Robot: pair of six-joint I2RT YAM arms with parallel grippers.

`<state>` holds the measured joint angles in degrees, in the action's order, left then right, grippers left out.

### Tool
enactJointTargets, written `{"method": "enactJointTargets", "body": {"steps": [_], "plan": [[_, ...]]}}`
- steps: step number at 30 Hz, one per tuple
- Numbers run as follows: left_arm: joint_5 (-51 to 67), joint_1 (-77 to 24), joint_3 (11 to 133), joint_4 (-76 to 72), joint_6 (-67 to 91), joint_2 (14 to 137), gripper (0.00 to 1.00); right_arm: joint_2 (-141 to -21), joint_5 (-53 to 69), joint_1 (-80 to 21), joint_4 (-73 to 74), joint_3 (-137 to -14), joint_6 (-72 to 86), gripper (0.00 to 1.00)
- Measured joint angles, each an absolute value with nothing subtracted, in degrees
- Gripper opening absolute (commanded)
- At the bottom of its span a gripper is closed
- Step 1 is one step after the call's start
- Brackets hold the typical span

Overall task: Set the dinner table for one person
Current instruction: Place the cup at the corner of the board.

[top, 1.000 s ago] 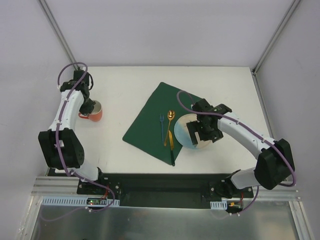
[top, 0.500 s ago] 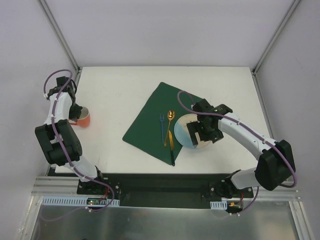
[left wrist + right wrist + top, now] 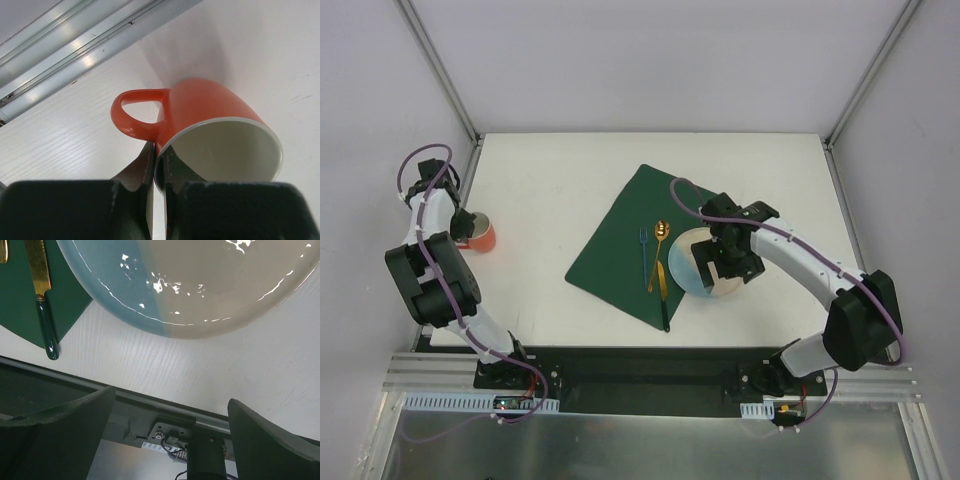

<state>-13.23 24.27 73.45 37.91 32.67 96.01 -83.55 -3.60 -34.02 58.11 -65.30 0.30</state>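
Note:
An orange mug with a pale inside is near the left edge of the white dinner table. My left gripper is shut on its rim next to the handle. In the left wrist view the fingers pinch the mug wall, one inside and one outside. My right gripper is open and empty, just above a blue and beige plate. The plate lies half on the dark green placemat, beyond the wide-spread fingers.
On the placemat lie a blue fork, a gold spoon and a gold knife with a green handle. The knife also shows in the right wrist view. A metal frame rail runs beside the table's left edge.
My left gripper has carried the mug leftwards to the table's left edge, and the arm has folded back. My right gripper has stayed over the plate.

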Motion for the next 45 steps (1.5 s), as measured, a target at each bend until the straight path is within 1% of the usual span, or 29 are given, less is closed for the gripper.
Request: {"method": "enactJointTargets", "body": {"steps": [2, 6, 9, 10, 13, 14, 15, 25, 31, 34, 36, 40, 42, 45], "plan": [[-12.2, 25.2, 73.3, 37.3, 32.3, 96.2, 0.0, -84.1, -3.6, -34.0, 58.5, -65.9, -0.2, 0.98], [-10.8, 26.3, 73.1, 36.2, 31.9, 96.3, 0.07, -85.2, -3.7, -34.0, 59.2, -66.8, -0.9, 0.98], [-10.7, 26.4, 72.7, 35.3, 31.5, 96.3, 0.3, -86.1, -3.6, -34.0, 59.4, -67.5, -1.0, 0.98], [-10.7, 26.4, 72.4, 34.7, 31.2, 96.4, 0.47, -86.4, -3.6, -34.0, 59.4, -67.7, -1.1, 0.98], [-10.5, 26.4, 72.1, 33.9, 30.6, 96.7, 0.79, -87.3, -3.6, -34.0, 59.4, -68.5, -1.1, 0.98], [-10.5, 26.4, 72.1, 33.7, 30.6, 96.8, 0.95, -87.5, -3.6, -34.0, 59.4, -68.6, -1.1, 0.98], [-10.5, 26.4, 72.0, 33.5, 30.5, 96.8, 0.99, -87.7, -3.6, -34.1, 59.4, -68.9, -1.1, 0.98], [-9.4, 26.4, 69.4, 32.9, 31.3, 95.8, 0.99, -87.9, -3.6, -34.0, 59.1, -69.2, -1.6, 0.96], [-8.3, 26.4, 68.4, 33.4, 32.6, 88.5, 0.99, -87.9, -0.3, -31.1, 57.1, -69.0, -1.8, 0.96], [-7.5, 26.3, 68.1, 33.5, 33.5, 84.1, 0.99, -87.3, 3.2, -24.2, 53.6, -66.5, -1.6, 0.96], [-7.2, 25.8, 66.7, 33.7, 34.1, 79.8, 0.99, -86.4, 5.8, -15.8, 50.6, -63.3, -1.0, 0.96], [-6.4, 22.9, 63.6, 34.9, 35.2, 72.9, 0.99, -85.2, 8.4, -3.6, 46.8, -58.3, 1.1, 0.96], [-6.1, 20.6, 62.7, 35.7, 35.6, 70.5, 0.99, -85.0, 9.9, -1.2, 44.6, -56.1, 2.3, 0.96], [-5.5, 16.6, 61.6, 36.6, 36.7, 68.0, 0.99, -85.4, 12.1, -0.5, 42.9, -54.5, 2.8, 0.96]]}}
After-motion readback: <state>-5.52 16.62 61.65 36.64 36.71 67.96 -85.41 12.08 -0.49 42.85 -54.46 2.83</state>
